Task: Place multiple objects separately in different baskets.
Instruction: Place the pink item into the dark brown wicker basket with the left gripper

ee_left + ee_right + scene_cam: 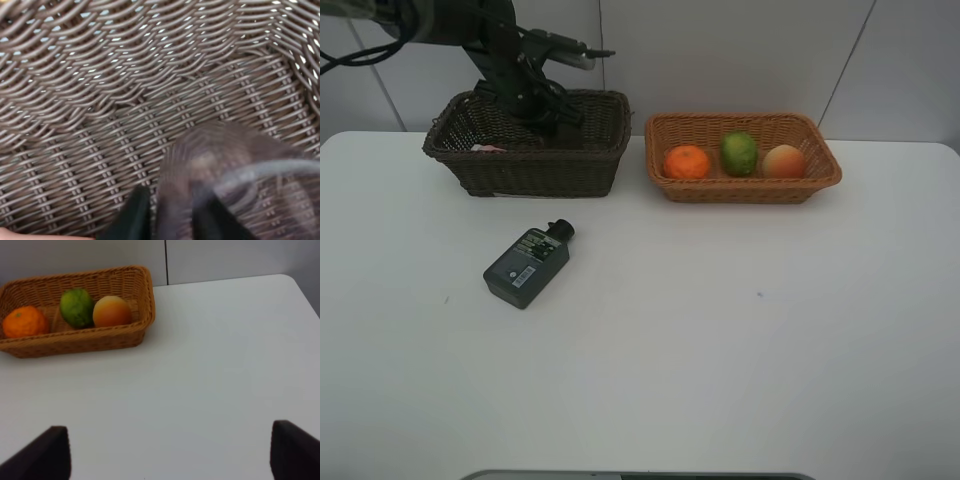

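**Three fruits sorted, cup going into the dark basket**

Three fruits are already sitting in the light tan basket [820, 172]: the orange [687, 162], the green lime-like fruit [739, 153] and the red-orange round fruit [783, 160], side by side in a row. I am working the left arm, which is reaching down into the dark brown wicker basket [525, 170]. In the left wrist view, the left end effector [172, 217] is sitting low over the woven floor with the translucent mauve cup [225, 170] between its dark fingers [132, 220]. The cup is looking blurred and see-through, the weave showing through its wall. I cannot tell whether the fingers are gripping it or letting go, so I am judging this as the release step.

A sliver of pink [486, 148] is showing inside the same basket, probably the squeeze bottle.

The right end effector [170, 452] is hanging wide open and empty over the bare counter [225, 365].

Next I am expecting to lift the left arm straight up clear of the rim, then go for the dark green flat bottle [527, 266], lying on its side on the counter in front of the dark basket, black cap [562, 230] pointing toward it.
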